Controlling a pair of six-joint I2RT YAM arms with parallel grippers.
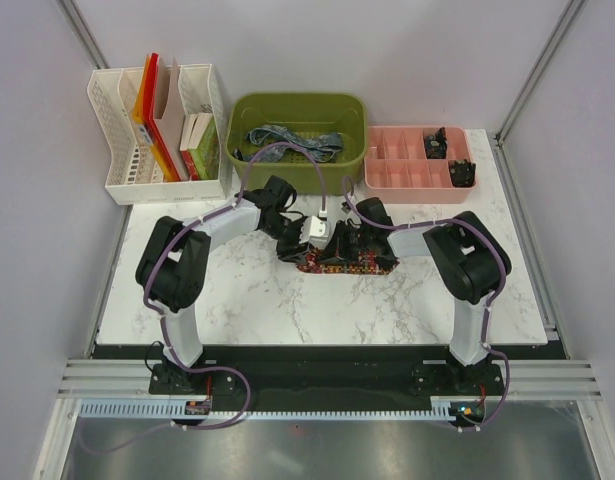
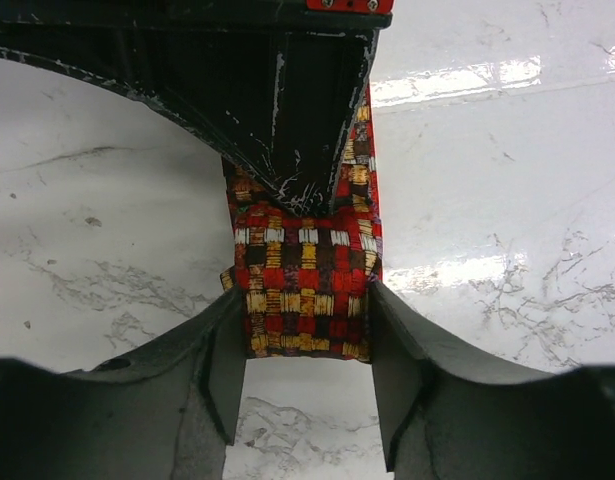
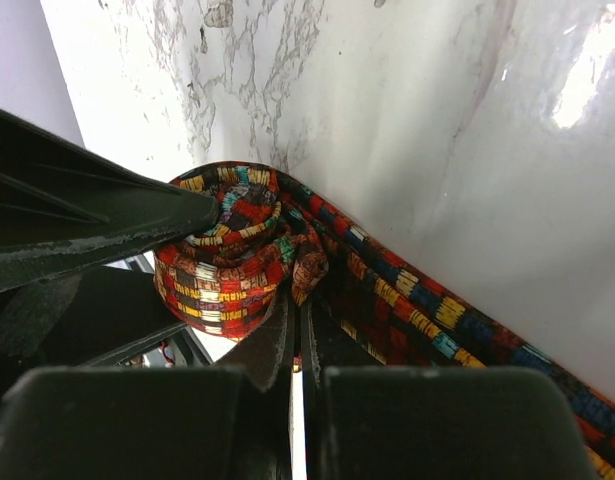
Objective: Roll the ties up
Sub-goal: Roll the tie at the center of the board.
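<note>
The left gripper (image 2: 307,345) is opening around the red patterned tie (image 3: 222,275) across its width, mid-frame on the counter (image 1: 237,300). The right gripper (image 3: 297,330) pinches its half-wound coil. Rolling looks partly done, with a flat tail left. Two ties in all: this one and a blue-grey tie (image 1: 292,142), loose in the green bin (image 1: 352,108) at upper centre.

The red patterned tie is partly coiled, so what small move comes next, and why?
Probably roll the coil slightly further along the red, orange and dark patterned fabric necktie: its tail lies unrolled on the marble table, while the left hand is opening around the coil and the right hand grips it.
</note>
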